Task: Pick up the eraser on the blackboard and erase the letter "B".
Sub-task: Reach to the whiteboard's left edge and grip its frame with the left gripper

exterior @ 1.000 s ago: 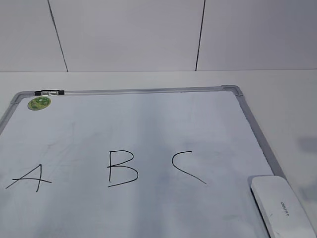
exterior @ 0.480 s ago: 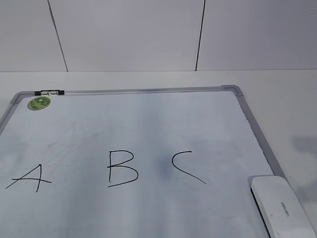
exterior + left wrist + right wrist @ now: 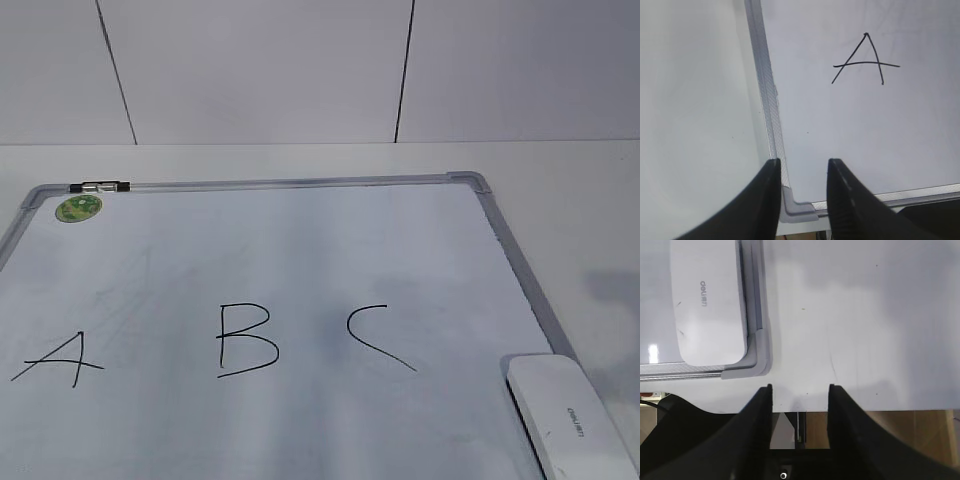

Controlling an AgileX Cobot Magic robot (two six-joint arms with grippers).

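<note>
One large white dry-erase blackboard with a silver-grey metal frame [image 3: 500, 240] lies flat on the white counter [image 3: 580, 190], and three black marker letters sit in a row on it: a slanted "A" [image 3: 58, 362], the angular capital letter "B" [image 3: 246, 340] in the middle, and an open curved "C" [image 3: 378, 336]. One round green sticker [image 3: 78, 208] sits in the far left corner. One white glossy oblong eraser [image 3: 568, 414] rests at the board's near right corner, untouched. Two tools here. The left tool [image 3: 802, 167] hangs over the board's near left corner, black jaws partly apart, nothing between them; the "A" lies beyond it. The right tool [image 3: 800, 390] hovers over bare counter, jaws partly apart and empty, with the eraser just off to its left, not touching.
</note>
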